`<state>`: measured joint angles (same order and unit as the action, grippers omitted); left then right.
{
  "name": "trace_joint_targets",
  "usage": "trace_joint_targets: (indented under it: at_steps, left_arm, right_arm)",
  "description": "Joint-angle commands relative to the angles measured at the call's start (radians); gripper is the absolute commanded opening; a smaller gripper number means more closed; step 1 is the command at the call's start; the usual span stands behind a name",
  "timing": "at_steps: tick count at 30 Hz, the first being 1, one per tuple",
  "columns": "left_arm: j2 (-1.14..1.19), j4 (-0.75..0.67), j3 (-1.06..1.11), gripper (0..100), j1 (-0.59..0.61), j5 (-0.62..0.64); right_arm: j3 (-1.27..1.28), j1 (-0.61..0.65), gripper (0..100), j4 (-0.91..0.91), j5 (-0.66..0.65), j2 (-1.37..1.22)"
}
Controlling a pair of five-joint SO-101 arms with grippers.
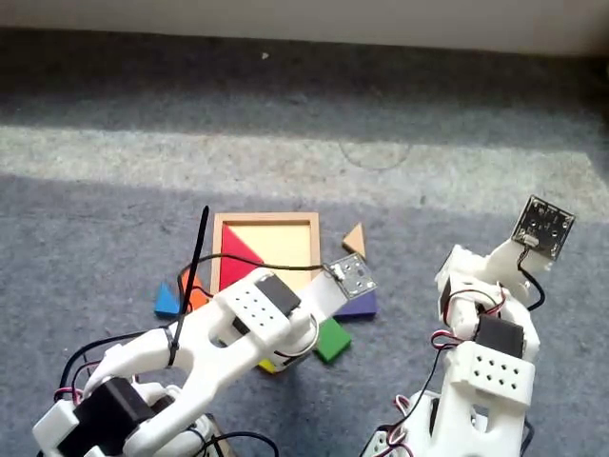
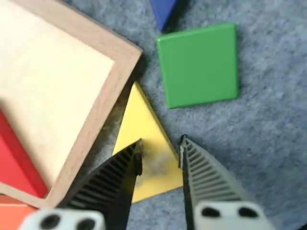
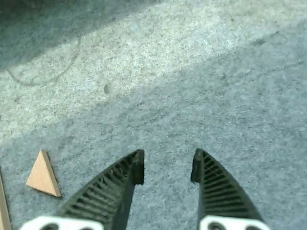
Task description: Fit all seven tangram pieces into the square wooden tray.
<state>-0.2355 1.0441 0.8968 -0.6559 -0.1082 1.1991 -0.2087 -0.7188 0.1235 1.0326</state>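
Desk (image 1: 428, 124) covered in grey carpet-like fabric, with a bright sunlit band across the far half, shadow nearer the arms and a pale strip along the far edge. Square wooden tray (image 1: 266, 219) lies mid-desk. Its floor is mostly bare pale wood, with a red triangle (image 1: 238, 255) inside against the left wall as the high view shows it. The loose pieces lie on the fabric around the tray: blue triangle (image 1: 166, 301) and orange piece (image 1: 195, 297) left of it, tan triangle (image 1: 355, 238) just off its right side, dark blue piece (image 1: 359, 305) and green square (image 1: 333, 340) near its near-right corner. Yellow triangle (image 2: 141, 115) lies just beside the tray rim at that corner, flat on the fabric, a small gap from the green square. Left pincer (image 2: 159, 146) is over the yellow triangle, fingers apart, tips above its wide end, gripping nothing. Right pincer (image 3: 167, 167) is over bare fabric, fingers apart, holding nothing, with the tan triangle off to one side. Wide open fabric lies beyond the tray and to its right.
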Motion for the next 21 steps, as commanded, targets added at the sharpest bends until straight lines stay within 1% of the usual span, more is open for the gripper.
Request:
trace_joint_targets:
  at_steps: [1,4,8,11,13,16,21]
  left_arm:
    - [-0.022,0.078,-0.038,21,0.001,0.031]
    - [-0.139,0.143,-0.044,22,0.001,0.029]
    - [-0.335,0.143,0.047,23,0.008,0.018]
    - [-0.449,0.138,0.13,28,0.068,0.0]
    - [-0.483,0.138,0.159,29,0.119,-0.015]
    - [-0.484,0.137,0.203,29,0.147,-0.087]
    - [-0.484,0.021,0.295,29,0.145,-0.092]
  right_arm:
    - [-0.01,-0.012,16.2,0.022,-0.014,0.024]
    - [-0.008,-0.012,16.2,0.022,-0.044,0.024]
    - [-0.008,-0.012,16.2,0.022,-0.057,0.024]
    - [-0.008,-0.008,16.2,0.022,-0.058,0.024]
    - [-0.008,-0.008,16.2,0.022,-0.06,0.024]
    - [-0.012,-0.005,16.2,0.022,-0.06,0.024]
    - [-0.013,-0.005,16.2,0.022,-0.06,0.024]
